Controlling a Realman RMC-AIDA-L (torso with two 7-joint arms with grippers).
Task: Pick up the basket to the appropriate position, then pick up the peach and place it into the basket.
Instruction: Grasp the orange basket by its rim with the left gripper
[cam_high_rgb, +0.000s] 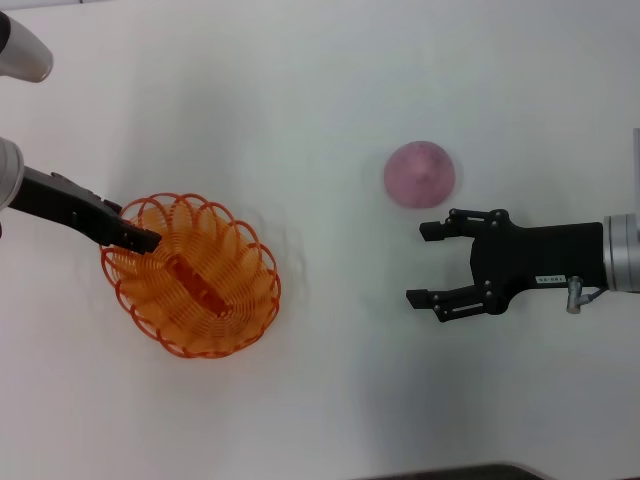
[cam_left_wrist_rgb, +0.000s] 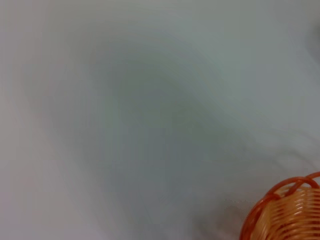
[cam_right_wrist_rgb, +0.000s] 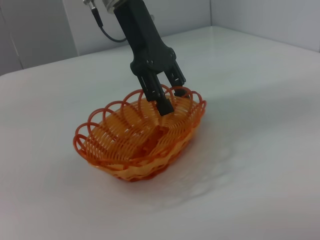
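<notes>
Left tool (cam_high_rgb: 140, 238) is open at the basket (cam_high_rgb: 195, 280) rim, basket on the worktop (cam_high_rgb: 330, 90); right tool (cam_high_rgb: 428, 265) gapes open just beside the peach (cam_high_rgb: 419, 174).

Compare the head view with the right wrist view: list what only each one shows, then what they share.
Only the head view shows the peach and the right gripper, open, hanging just beside the peach. Only the right wrist view shows the basket from the side, with its scalloped rim, and a grey wall behind the table. Both show the left gripper open at the basket's rim, and the white tabletop.
</notes>
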